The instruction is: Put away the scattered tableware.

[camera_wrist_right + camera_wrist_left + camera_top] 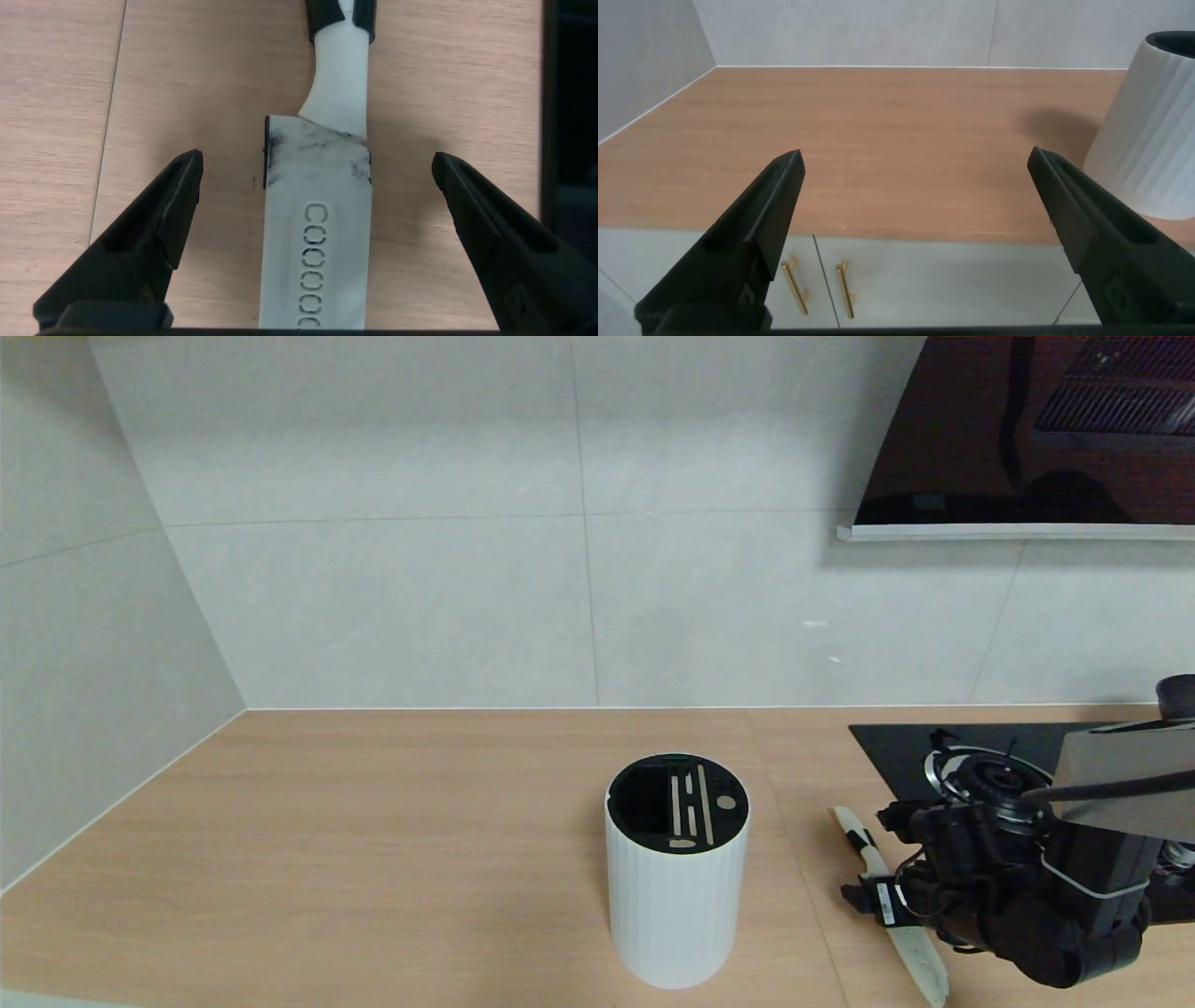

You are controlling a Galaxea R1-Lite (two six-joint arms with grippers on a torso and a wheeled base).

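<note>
A wooden countertop [373,859] ran along a pale tiled wall [420,569], and the thing to steer by was the white ribbed holder [674,896] standing upright near the counter's front edge. Its black top was cut with slots and one larger opening. Everything else sat off to the holder's right. High on the wall on that side hung a dark, glossy range hood [1027,429]. Below it a black cooktop [896,747] was set into the counter, with a round burner [980,775] on it.

Between the holder and the cooktop lay the knife [920,966] – white blade, white handle with a black band – flat on the wood. Its handle pointed towards the wall and its blade towards the front edge. It was well apart from the holder and just beside the cooktop's near corner.

The right gripper [316,163] hung over the knife with its fingers spread wide, one on each side of the blade close to where it met the handle. From its own camera neither finger touched the blade. The arm's bulk hid part of the burner and the knife's middle.

The left gripper [915,159] – fingers parted too, nothing between them – sat out beyond the counter's front edge, to the holder's left. Below the edge two small gold cabinet pulls [789,285] showed.
</note>
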